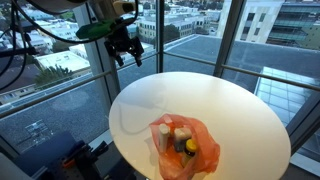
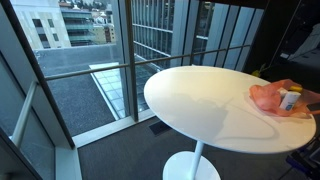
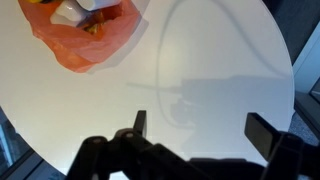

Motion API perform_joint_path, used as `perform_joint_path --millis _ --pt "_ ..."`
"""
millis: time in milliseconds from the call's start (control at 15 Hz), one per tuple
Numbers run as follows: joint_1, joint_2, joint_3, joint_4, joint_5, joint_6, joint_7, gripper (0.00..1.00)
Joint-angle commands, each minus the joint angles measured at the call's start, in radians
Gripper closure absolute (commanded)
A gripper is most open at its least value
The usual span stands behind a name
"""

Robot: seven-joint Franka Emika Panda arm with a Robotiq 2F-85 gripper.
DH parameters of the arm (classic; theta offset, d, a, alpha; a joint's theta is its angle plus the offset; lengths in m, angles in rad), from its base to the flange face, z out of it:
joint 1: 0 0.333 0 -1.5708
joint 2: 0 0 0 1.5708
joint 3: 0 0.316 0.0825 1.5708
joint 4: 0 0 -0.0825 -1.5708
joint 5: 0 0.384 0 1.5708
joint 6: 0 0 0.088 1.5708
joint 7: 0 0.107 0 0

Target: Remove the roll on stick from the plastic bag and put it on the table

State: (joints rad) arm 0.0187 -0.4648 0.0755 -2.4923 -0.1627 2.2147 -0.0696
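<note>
Roll-on stick (image 1: pixel 183 131) inside crowded orange bag (image 1: pixel 207 152)

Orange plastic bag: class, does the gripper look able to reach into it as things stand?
Probably yes. The gripper hangs open above bare table, and the bag lies open-topped with nothing between them.

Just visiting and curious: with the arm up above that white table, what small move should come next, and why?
Probably move the gripper across and down toward the orange plastic bag. It hangs high above the table, jaws open and empty, well away from the bag, which lies near the table's edge with its contents inside.
</note>
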Motion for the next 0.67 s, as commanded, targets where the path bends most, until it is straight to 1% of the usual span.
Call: perform_joint_path --millis 0,67,133,333,600 --pt "0.009 0.0 -0.008 0.002 -0.004 -0.004 0.004 0.0" --pt "0.009 0.0 -0.008 0.002 -0.004 -0.004 0.004 0.0" --pt "0.011 0.001 -0.023 0.001 0.01 -0.005 -0.014 0.0" --pt "0.017 0.005 -0.078 -0.012 0.069 -0.002 -0.069 0.0" --pt "-0.001 0.014 -0.157 -0.031 0.126 -0.004 -0.138 0.0"
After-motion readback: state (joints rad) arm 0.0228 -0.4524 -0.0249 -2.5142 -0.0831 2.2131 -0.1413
